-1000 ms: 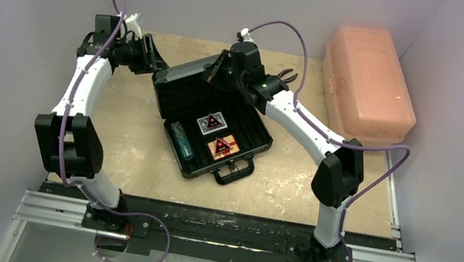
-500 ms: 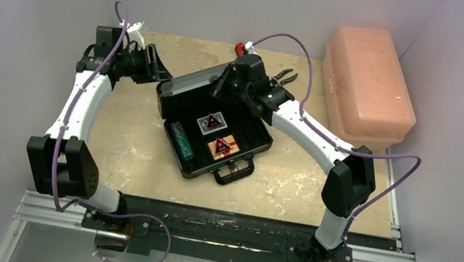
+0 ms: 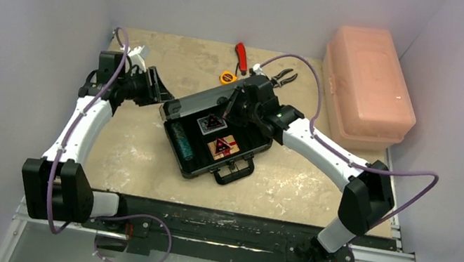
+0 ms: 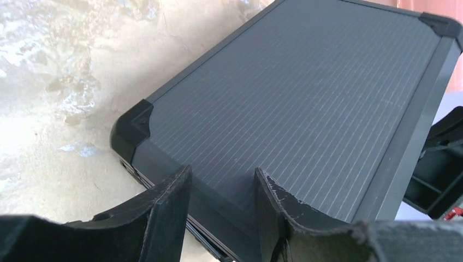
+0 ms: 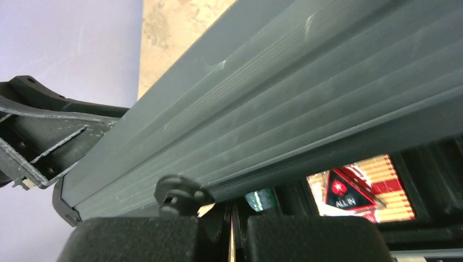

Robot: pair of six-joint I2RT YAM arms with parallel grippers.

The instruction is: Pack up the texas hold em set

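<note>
Reaching in from the left, the left gripper (image 4: 221, 174) sits with its jaws part open at the back of the lid (image 4: 306, 98), near a corner. Nothing is between them, and I cannot tell if it touches the ribbed panel. A second ago the lid stood near upright; now it has tipped forward but still stands steep over the case (image 3: 205, 167), which lies mid-table (image 3: 140, 151) with its handle (image 3: 234, 173) toward the bases. Inside lie the chip roll (image 3: 181, 141), the pale deck (image 3: 212, 124) and the orange deck (image 3: 221, 146), each deck with a triangle on it. The right gripper (image 5: 232, 226) is at the lid's free edge, its claw narrow with only a sliver of gap and nothing seen in it. Both arms have drawn back toward the bases, so a yellow tape measure and the red tool (image 3: 241, 56) now show beside the pliers (image 3: 286, 77). The pink box (image 3: 369, 83) stays far right.
</note>
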